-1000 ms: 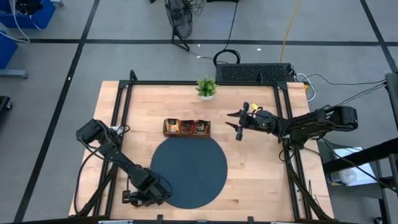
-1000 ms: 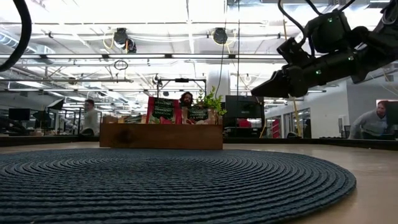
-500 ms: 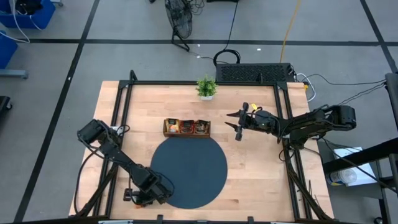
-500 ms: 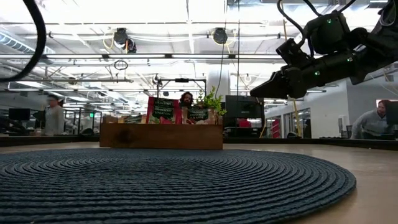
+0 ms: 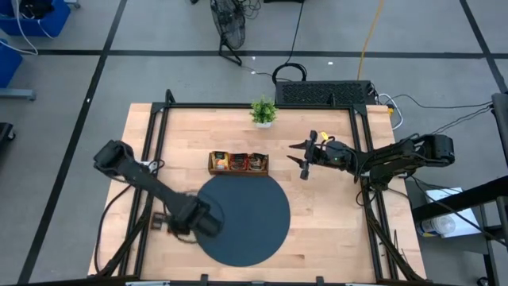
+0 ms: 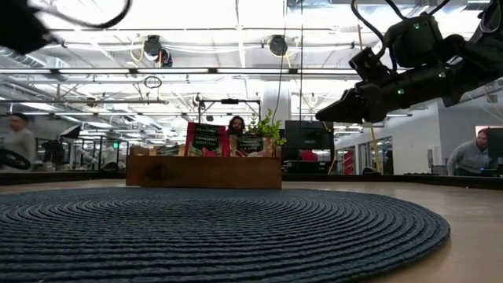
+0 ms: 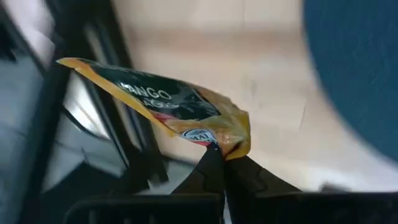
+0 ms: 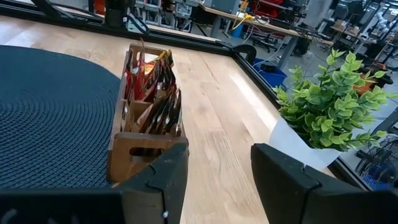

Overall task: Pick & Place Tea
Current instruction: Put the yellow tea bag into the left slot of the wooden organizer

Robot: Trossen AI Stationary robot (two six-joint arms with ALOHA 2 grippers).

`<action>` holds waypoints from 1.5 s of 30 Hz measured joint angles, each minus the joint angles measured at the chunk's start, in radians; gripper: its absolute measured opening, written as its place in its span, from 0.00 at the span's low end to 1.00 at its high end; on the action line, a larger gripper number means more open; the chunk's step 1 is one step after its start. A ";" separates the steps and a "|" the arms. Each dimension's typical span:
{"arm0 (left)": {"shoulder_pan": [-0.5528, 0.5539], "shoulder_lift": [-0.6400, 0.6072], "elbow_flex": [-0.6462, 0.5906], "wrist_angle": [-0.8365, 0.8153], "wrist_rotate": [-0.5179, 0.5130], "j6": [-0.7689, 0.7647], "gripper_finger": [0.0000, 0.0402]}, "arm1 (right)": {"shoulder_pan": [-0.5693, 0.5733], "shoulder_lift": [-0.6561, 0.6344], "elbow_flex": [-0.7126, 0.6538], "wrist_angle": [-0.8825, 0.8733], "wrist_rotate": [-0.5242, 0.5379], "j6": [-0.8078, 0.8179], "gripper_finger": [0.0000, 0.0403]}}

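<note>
Glossy sachet (image 7: 186, 115) — woven mat (image 6: 212, 232) (wooden tray (image 8: 146, 118)).

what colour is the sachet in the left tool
Yellow-orange with a dark green panel; the tea sachet shows best in the left wrist view.

Tea sachet (image 7: 180, 115): yellow-orange, dark green panel, pale lettering. Mat (image 5: 246, 218): dark blue-grey, concentric ribbing. Tray (image 8: 146, 149): brown wood. Plant (image 8: 333, 106): green, white pot.

Bright overhead lights (image 6: 157, 51) glare in low view; left wrist view motion-blurred; shadows soft
</note>
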State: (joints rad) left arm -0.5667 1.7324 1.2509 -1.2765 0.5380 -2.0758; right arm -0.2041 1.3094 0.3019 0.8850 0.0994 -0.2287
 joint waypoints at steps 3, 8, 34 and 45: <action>0.068 0.001 0.075 -0.211 -0.157 0.083 0.00 | 0.000 0.000 -0.002 -0.014 0.001 0.000 0.40; 0.235 0.001 0.095 -0.254 -0.530 0.335 0.00 | -0.014 0.000 -0.016 -0.002 0.003 0.010 0.40; 0.555 0.000 -0.057 0.265 -0.977 0.965 0.00 | -0.026 0.000 -0.017 0.011 0.003 0.191 0.40; 0.491 0.005 -0.064 0.290 -0.942 0.883 0.00 | -0.025 0.000 -0.017 0.015 0.004 0.191 0.40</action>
State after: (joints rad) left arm -0.0754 1.7370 1.1866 -0.9870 -0.4044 -1.1929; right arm -0.2291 1.3094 0.2852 0.9005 0.1032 -0.0376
